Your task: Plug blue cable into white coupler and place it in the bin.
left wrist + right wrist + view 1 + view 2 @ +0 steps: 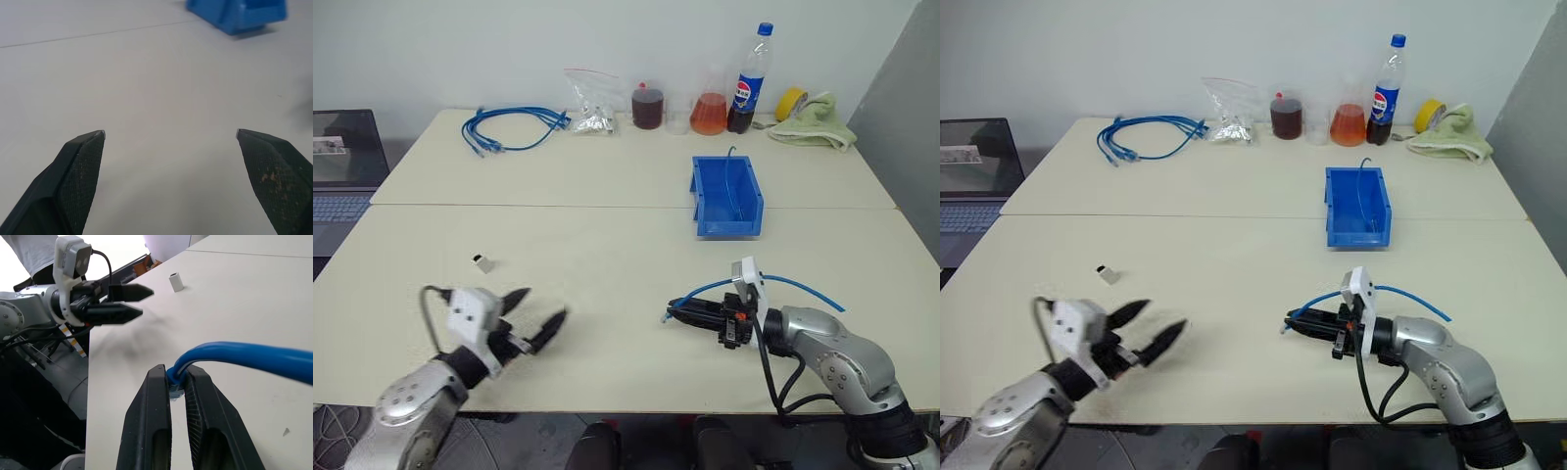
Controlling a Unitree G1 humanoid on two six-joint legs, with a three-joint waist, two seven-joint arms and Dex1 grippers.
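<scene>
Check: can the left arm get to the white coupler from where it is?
Probably yes. The left gripper is open and holds nothing, and the white coupler stands alone on bare table just beyond it, with nothing between them.

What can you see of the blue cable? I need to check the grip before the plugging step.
The blue cable is thin, bright blue and looks rubbery. The right gripper is shut on its plug end, pinched between the two black fingers. From there it arches up and back past the wrist, its far end trailing toward the table. Nothing else touches it; the plug is mostly hidden.
</scene>
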